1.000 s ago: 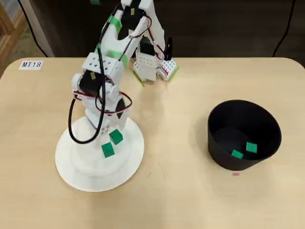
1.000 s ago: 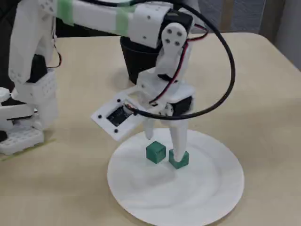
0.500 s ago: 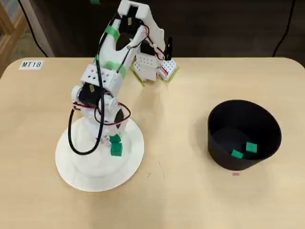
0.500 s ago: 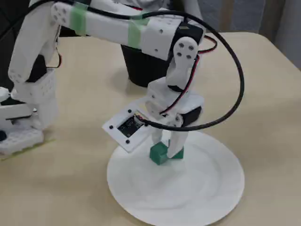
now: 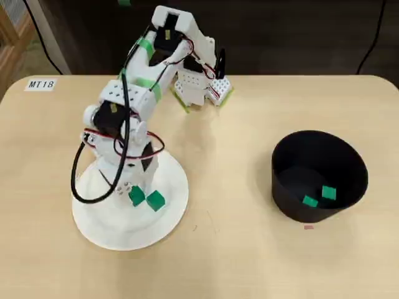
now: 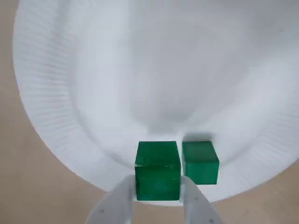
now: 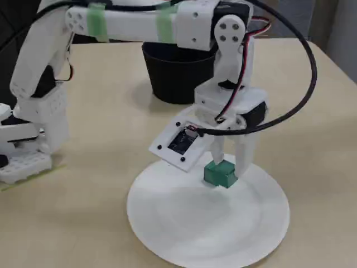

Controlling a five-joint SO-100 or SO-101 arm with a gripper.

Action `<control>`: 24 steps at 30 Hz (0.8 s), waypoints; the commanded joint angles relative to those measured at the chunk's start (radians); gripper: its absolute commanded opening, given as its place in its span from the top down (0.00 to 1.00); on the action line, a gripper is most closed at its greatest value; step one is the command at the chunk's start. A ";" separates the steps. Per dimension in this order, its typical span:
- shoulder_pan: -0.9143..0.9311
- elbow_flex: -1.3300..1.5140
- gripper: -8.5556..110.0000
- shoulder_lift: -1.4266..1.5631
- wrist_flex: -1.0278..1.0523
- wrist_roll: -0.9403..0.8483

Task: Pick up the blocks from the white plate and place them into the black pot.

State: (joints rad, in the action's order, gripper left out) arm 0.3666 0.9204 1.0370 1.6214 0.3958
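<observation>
My gripper (image 6: 158, 183) is shut on one green block (image 6: 158, 169), which sits between the two white fingers low over the white plate (image 6: 84, 93). A second block (image 6: 201, 162) lies on the plate just to the right of it in the wrist view. From overhead, the held block (image 5: 136, 196) and the loose block (image 5: 156, 200) are near the plate's (image 5: 100, 227) middle, under the arm. In the fixed view, the gripper (image 7: 228, 167) pinches a block (image 7: 220, 174) above the plate (image 7: 184, 234). The black pot (image 5: 283, 168) stands at the right and holds two blocks (image 5: 328, 193) (image 5: 310, 200).
The arm's white base (image 5: 199, 87) stands at the table's far edge. A label reading MT18 (image 5: 41, 84) lies at the far left. A black cable (image 5: 81, 180) loops off the arm over the plate's left side. The pot (image 7: 173, 78) stands behind the arm in the fixed view.
The gripper moved across the plate, pushing the two blocks along, and now has one block between its fingers. The pot and its blocks did not move.
</observation>
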 commanded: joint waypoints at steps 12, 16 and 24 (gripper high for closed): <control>-0.066 -0.173 0.95 0.120 -0.034 -0.149; -0.160 -0.173 0.95 0.221 -0.057 -0.250; -0.523 -0.163 0.95 0.396 -0.064 -0.422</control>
State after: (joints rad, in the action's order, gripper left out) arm -0.0368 0.8053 1.3484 1.5539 0.0123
